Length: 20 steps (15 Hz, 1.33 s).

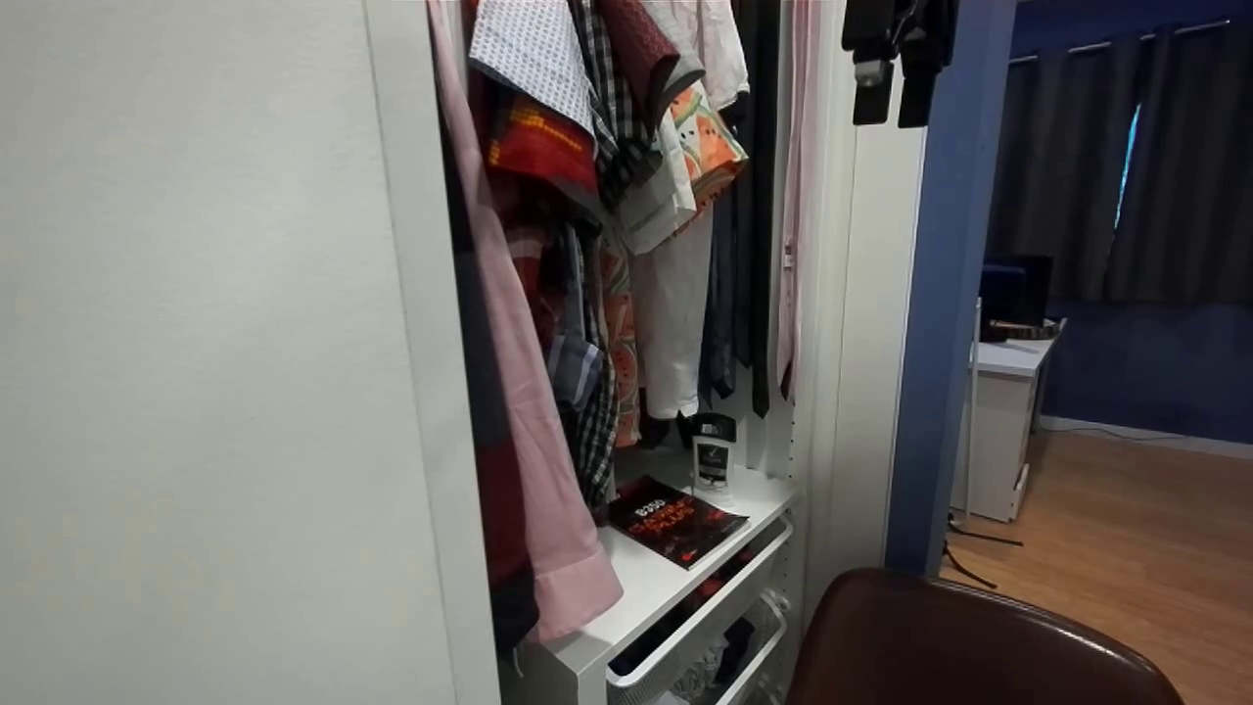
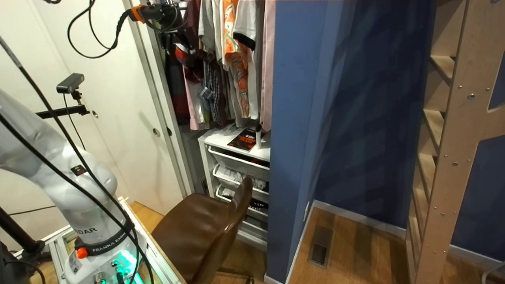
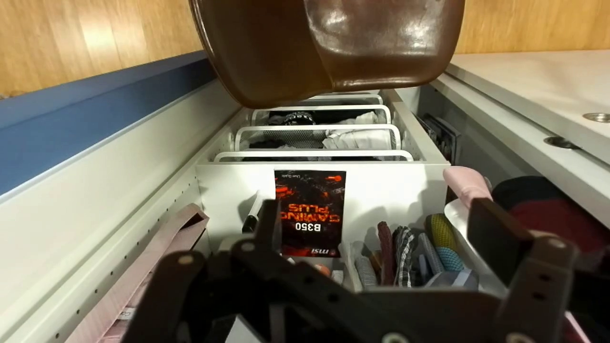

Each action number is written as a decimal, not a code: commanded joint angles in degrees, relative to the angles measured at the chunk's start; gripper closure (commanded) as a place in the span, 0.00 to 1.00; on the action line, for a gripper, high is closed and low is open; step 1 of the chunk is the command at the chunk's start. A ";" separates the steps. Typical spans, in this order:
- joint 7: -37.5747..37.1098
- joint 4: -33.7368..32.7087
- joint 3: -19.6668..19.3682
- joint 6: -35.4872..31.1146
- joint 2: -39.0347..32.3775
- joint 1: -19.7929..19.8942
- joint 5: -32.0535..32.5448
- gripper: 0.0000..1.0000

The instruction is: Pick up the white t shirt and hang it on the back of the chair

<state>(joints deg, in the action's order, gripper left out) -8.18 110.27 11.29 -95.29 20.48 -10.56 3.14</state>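
One claw (image 3: 376, 216) up there, spread wide, near the clothes (image 1: 536, 54). White shirt (image 2: 247, 23), black sleeve trim, hangs among them, between orange shirt (image 2: 229, 27) and pink garment (image 2: 268, 79). Below: booklet (image 2: 243, 139) on surface (image 2: 216, 137); chair (image 2: 199, 215) in front of drawers (image 2: 244, 167).

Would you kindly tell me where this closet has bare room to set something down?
On the white drawer unit, the wider bare patch lies between the B350 user guide and pink sleeve; a narrower one between the black-capped bottle and closet side wall. Hanging clothes crowd the space above the unit's rear.
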 commanded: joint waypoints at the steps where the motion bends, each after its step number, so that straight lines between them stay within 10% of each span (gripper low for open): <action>1: 4.56 -3.70 -1.15 -2.57 -0.16 0.63 -0.45 0.00; 16: 24.95 -34.22 -5.69 -21.05 -18.92 2.44 -2.05 0.00; 20: 23.08 -29.10 -5.87 -21.12 -16.07 2.16 -0.45 0.00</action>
<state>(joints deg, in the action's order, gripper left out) 14.90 81.17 5.42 -116.41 4.41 -8.41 2.69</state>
